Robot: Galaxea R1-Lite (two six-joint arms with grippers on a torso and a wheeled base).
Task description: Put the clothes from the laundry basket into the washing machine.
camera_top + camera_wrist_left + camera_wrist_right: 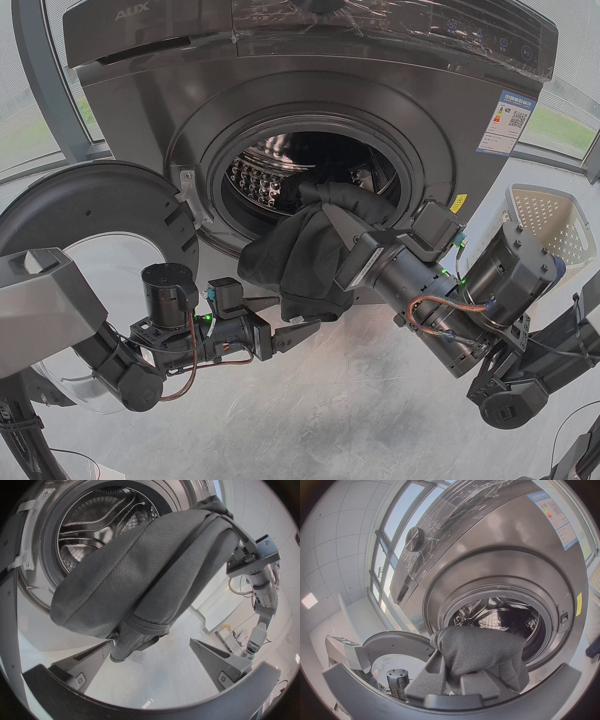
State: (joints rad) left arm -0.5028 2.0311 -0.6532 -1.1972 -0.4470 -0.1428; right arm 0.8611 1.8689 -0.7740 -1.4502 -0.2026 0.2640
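We see the right gripper (334, 222) clamped on a dark garment (300, 256) at the washer (312, 94) mouth, cloth hanging over its rim. The left gripper (300, 331) sits before the washer, jaws apart, under the garment. A basket (562, 231) stands beside the washer.

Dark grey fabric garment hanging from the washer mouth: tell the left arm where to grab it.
Grip the bunched lower hem, coming from below, where the open left gripper sits. The right gripper pinches the top fold at the grey washing machine's mouth, so that bottom bunch of the dark grey fabric garment dangles free.
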